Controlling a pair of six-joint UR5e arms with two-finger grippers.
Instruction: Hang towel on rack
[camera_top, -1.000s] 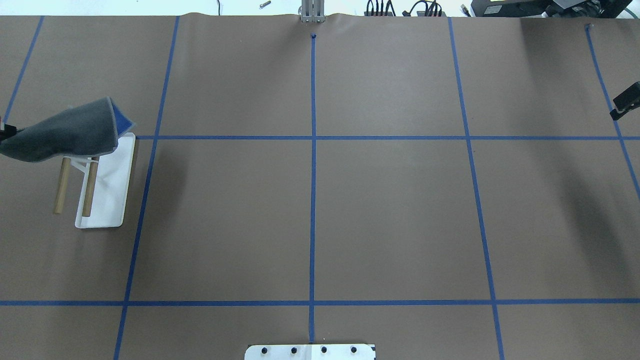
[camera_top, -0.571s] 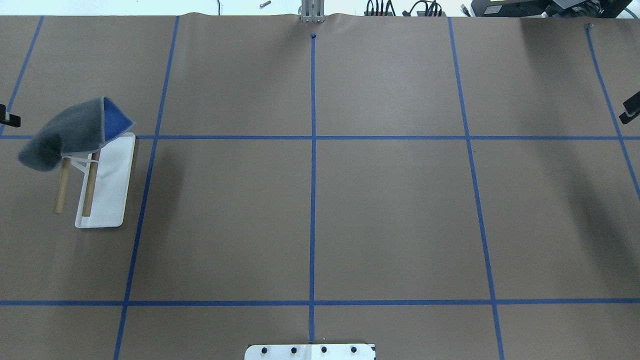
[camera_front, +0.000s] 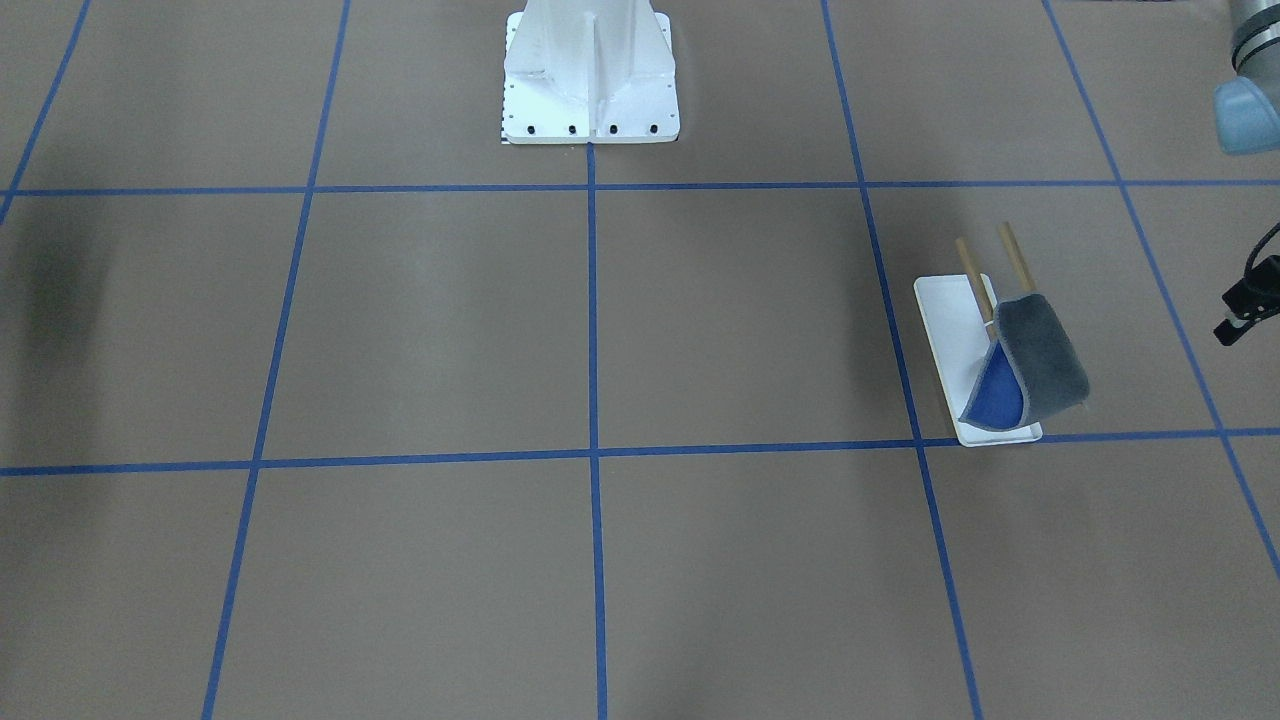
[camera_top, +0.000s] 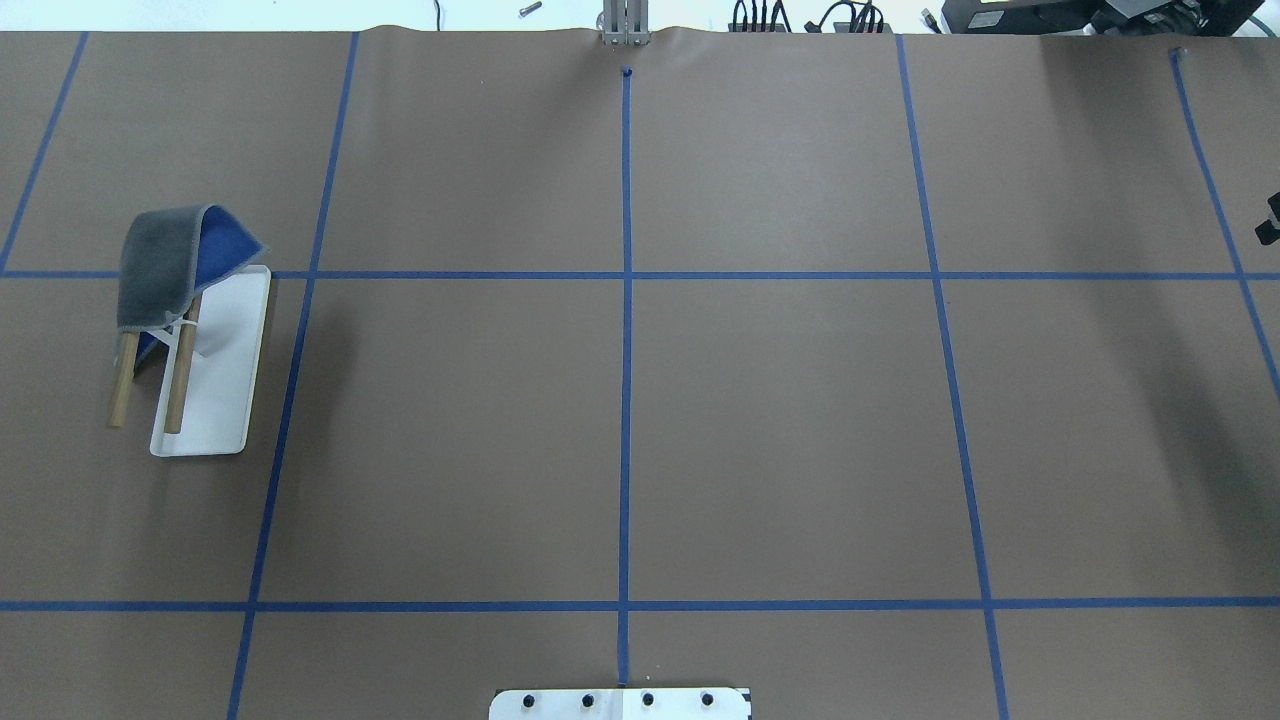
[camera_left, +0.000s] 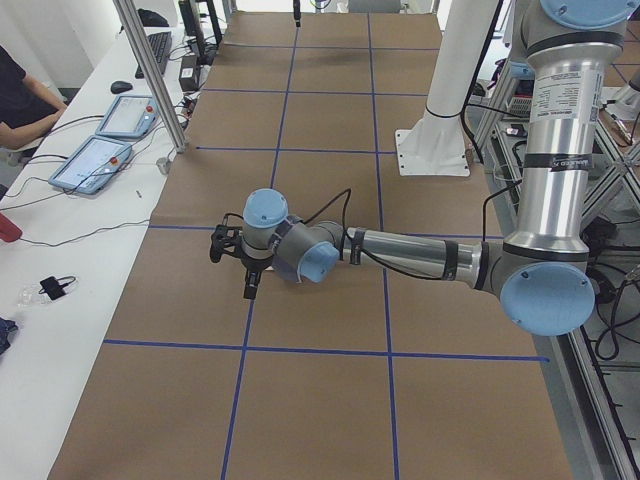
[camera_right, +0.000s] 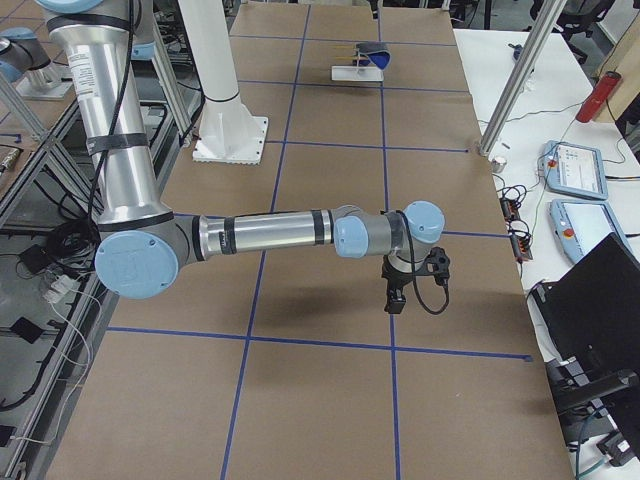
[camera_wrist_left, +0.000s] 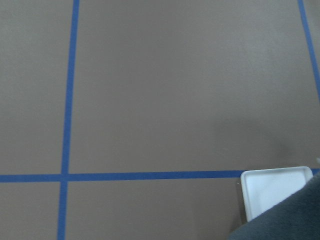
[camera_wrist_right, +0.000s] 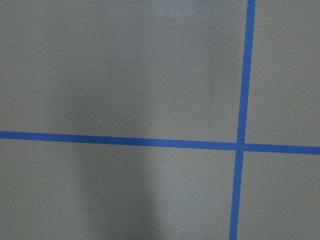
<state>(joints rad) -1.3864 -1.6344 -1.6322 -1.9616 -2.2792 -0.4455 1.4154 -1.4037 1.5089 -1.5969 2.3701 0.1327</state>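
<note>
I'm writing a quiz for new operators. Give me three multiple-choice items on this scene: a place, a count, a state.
1. Where is the towel relative to the rack? A) bunched beside it B) draped over its rods C) under its tray
2. How many wooden rods does the rack have? A) one B) two C) four
3. What state is the towel in? A) clamped in a gripper B) rolled up C) hanging free, grey side up
Key: 1 B, it lies across both rods. 2 B, two parallel rods stick out from under it. 3 C, only the rack touches it, with blue showing underneath.
</note>
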